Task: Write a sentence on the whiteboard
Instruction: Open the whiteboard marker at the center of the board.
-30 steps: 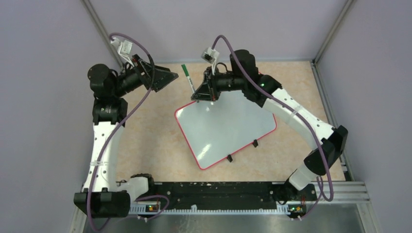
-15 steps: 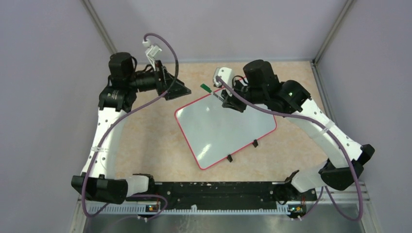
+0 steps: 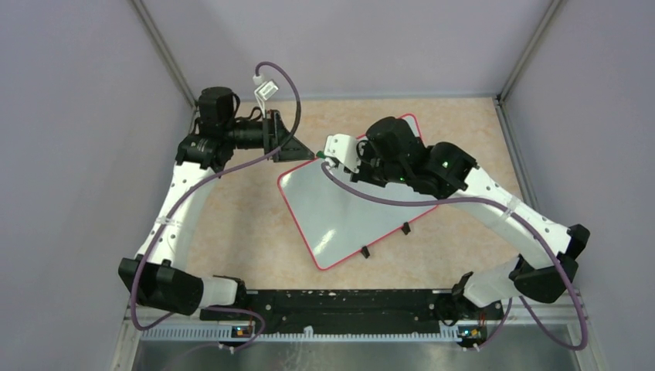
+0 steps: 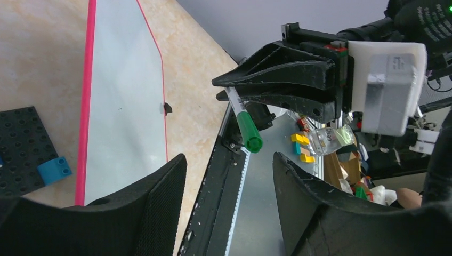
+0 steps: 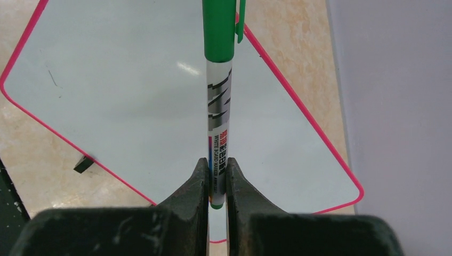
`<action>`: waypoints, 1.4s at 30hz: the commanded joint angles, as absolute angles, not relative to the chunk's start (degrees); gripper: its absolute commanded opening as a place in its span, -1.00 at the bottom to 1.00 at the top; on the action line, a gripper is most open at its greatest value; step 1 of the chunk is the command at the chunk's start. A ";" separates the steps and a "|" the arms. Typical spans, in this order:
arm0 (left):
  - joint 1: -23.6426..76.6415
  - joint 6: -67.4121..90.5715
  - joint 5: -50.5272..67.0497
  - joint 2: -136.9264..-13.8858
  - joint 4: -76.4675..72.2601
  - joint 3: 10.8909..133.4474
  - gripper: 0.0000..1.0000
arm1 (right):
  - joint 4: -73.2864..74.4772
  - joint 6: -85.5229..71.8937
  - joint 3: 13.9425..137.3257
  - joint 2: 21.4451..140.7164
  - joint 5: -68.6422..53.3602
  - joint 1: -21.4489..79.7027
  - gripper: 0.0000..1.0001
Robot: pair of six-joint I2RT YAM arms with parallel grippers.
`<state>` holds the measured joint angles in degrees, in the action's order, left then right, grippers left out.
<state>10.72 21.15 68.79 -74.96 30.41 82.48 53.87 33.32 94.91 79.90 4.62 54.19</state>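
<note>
The whiteboard (image 3: 355,212) lies tilted on the table, glossy white with a red-pink rim, also visible in the right wrist view (image 5: 133,96) and the left wrist view (image 4: 122,96). No sentence shows on it, only a faint small mark (image 5: 51,77). My right gripper (image 5: 217,176) is shut on the tail end of a white marker (image 5: 218,117) whose green cap (image 5: 219,24) is on. It holds the marker level over the board's far-left corner, cap toward the left arm. My left gripper (image 4: 229,157) is open, the cap (image 4: 249,136) just ahead of its gap and not between the fingers.
Two black clips (image 3: 364,252) (image 3: 405,228) sit on the board's near edge. A dark studded plate (image 4: 18,144) with a blue brick (image 4: 54,169) lies left of the board. A black rail (image 3: 347,301) runs along the near edge. Grey walls close in the table.
The right arm swung the marker from upright to level, cap toward the left. The left gripper moved right up to the cap and its jaws narrowed somewhat.
</note>
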 commanded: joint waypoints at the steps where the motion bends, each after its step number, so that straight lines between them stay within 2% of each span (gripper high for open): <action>1: 12.42 20.57 70.06 -76.22 29.55 81.95 0.28 | 51.74 35.94 96.87 80.76 9.98 56.50 -1.00; 11: 15.32 19.96 69.10 -77.01 29.47 81.30 0.07 | 49.57 37.91 96.14 82.90 16.12 59.22 -1.00; 17: 16.10 19.76 68.85 -77.47 29.54 80.57 -0.16 | 49.26 38.17 96.56 83.27 16.69 59.60 -1.00; 20: 16.55 19.82 68.68 -77.61 29.36 80.59 -0.39 | 49.13 38.23 96.50 83.36 16.72 60.02 -1.00; 24: 16.79 19.95 68.19 -78.06 29.40 80.60 -0.56 | 49.00 38.48 96.26 83.35 17.15 60.50 -1.00; 28: 16.77 19.45 66.57 -78.22 29.96 80.50 -0.94 | 48.96 38.97 95.71 83.20 17.35 60.93 -1.00; 30: 16.78 19.34 66.45 -78.05 29.96 80.08 -1.00 | 48.73 38.66 95.19 82.66 16.92 60.95 -0.98; 35: 14.93 19.08 67.19 -77.73 28.19 79.76 -1.00 | 45.69 33.44 93.64 79.72 15.04 60.38 -0.09; 37: 13.43 19.50 68.71 -77.74 26.36 79.91 -1.00 | 45.91 29.60 95.23 78.27 8.94 57.86 0.12; 39: 12.29 20.27 70.19 -77.01 23.28 79.54 -1.00 | 46.55 24.25 98.59 76.93 -1.44 52.91 0.46; 40: 11.79 21.24 71.08 -76.46 20.94 79.06 -1.00 | 45.89 20.18 99.14 76.16 -7.75 48.03 0.53; 42: 10.90 23.03 72.98 -75.30 16.22 77.77 -1.00 | 41.59 12.23 97.23 73.56 -18.99 41.21 0.54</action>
